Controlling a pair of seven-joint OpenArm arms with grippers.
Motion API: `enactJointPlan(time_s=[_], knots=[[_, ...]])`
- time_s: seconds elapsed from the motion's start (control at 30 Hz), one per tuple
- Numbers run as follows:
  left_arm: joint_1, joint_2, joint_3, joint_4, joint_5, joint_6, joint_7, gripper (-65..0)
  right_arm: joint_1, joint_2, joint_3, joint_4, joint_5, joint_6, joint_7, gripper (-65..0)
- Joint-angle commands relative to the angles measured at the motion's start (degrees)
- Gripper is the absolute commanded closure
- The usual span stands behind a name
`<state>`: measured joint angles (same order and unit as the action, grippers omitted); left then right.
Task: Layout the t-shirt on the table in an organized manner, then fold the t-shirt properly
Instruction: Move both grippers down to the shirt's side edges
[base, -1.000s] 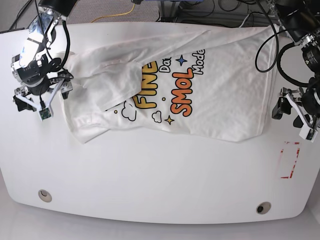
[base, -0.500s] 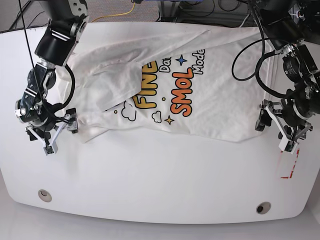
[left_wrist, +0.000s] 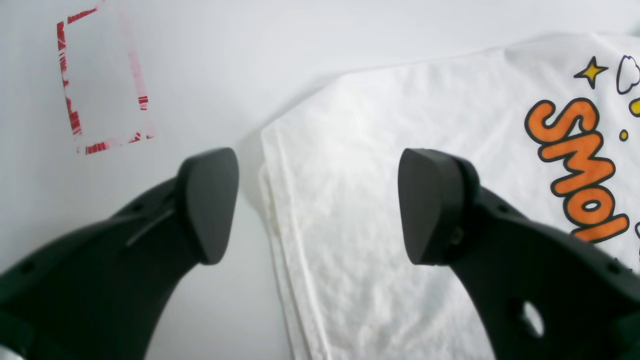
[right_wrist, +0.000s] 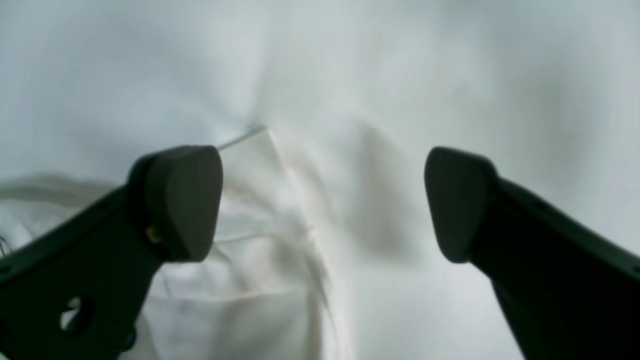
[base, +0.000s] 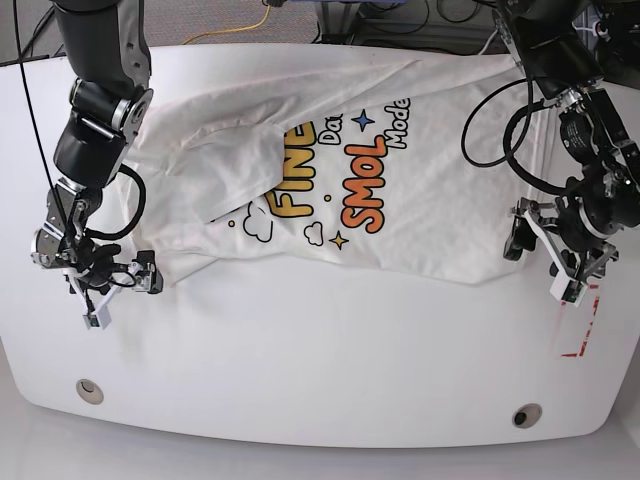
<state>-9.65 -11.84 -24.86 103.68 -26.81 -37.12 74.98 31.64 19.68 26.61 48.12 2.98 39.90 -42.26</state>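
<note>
- The white tabletop (base: 320, 370) carries the t-shirt (base: 440, 190), rumpled along its far half.
- Our left tool (left_wrist: 317, 205) gapes wide over the hem corner; our right tool (right_wrist: 322, 202) gapes over a bunched sleeve.
- We should pinch both layers, then pull apart evenly.

- The right gripper (base: 118, 288) is way lower along that side of the worktop (base: 320, 370) than a second ago, now parked at the bottom corner of the t-shirt (base: 440, 190) by the sleeve end.
- The left gripper (base: 540, 255) has swung in from the worktop's edge and now straddles the shirt's hem corner, one of its fingers (left_wrist: 212, 200) over bare surface, the other over cloth.
- It also hides more of the red tape rectangle (base: 580, 335) now.
</note>
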Motion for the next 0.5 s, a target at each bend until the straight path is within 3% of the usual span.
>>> enactJointPlan(time_s=[0.0,0.47], knots=[[-0.9,-0.8,-0.2,0.9,-0.8,0.0,-1.2,-46.5,1.5,0.9,0.1,-1.1,0.6,0.1,2.0,-61.4],[-0.9,-0.9,-0.3,0.9,-0.8,-0.1,-1.2,-46.5,-0.1,-0.7,-6.1,-3.2,1.1,0.1,3.6,-61.2]])
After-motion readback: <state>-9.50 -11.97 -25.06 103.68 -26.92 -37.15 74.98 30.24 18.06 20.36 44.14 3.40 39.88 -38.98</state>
